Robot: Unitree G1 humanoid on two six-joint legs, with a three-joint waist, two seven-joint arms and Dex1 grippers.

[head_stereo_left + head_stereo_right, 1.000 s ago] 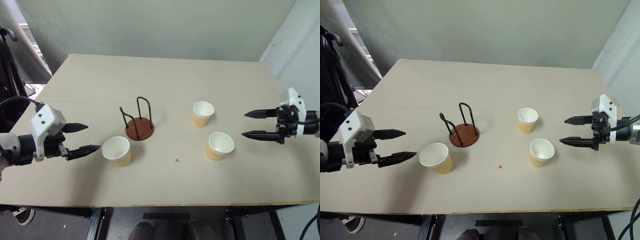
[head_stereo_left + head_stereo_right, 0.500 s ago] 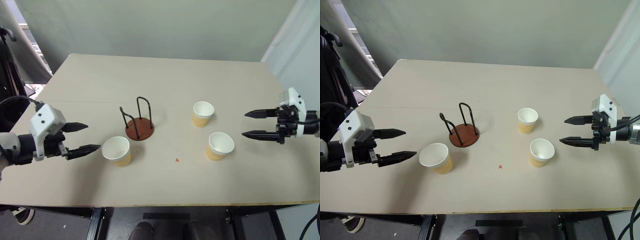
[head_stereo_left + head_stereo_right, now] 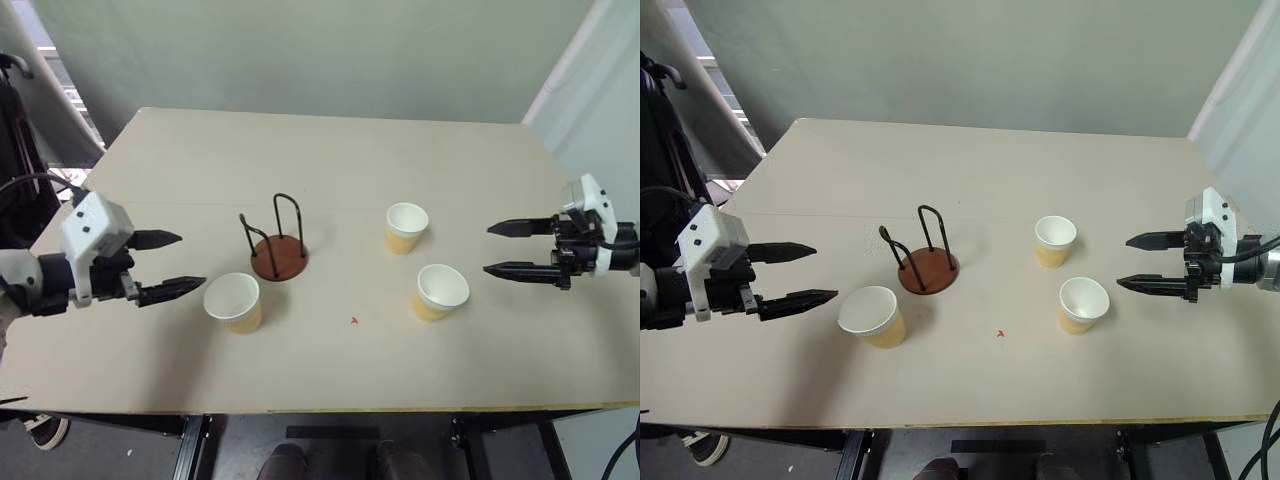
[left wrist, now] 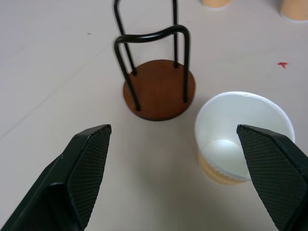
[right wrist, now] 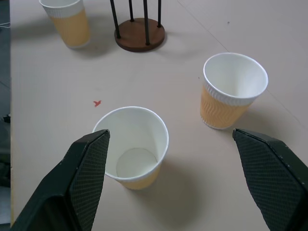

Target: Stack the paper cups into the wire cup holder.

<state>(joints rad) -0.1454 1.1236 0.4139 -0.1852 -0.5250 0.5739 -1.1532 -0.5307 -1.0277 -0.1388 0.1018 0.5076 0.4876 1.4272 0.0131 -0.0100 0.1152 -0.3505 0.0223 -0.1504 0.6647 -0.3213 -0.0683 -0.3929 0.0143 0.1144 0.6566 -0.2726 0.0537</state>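
**Beige worktop: 3 cups loose, holder empty**

Beige worktop (image 3: 330, 150) w/ grey wall behind. Wire cup holder (image 3: 278, 256) stands upright about mid-worktop, nothing in it. One paper cup (image 3: 234, 301) upright just beside holder, toward front edge. Two more cups upright toward right edge: far cup (image 3: 406, 227), near cup (image 3: 440, 291), close together, not touching. Left hand (image 3: 170, 265) over left edge, fingers apart, empty, pointing at nearest cup. Right hand (image 3: 505, 249) by right edge, fingers apart, empty.
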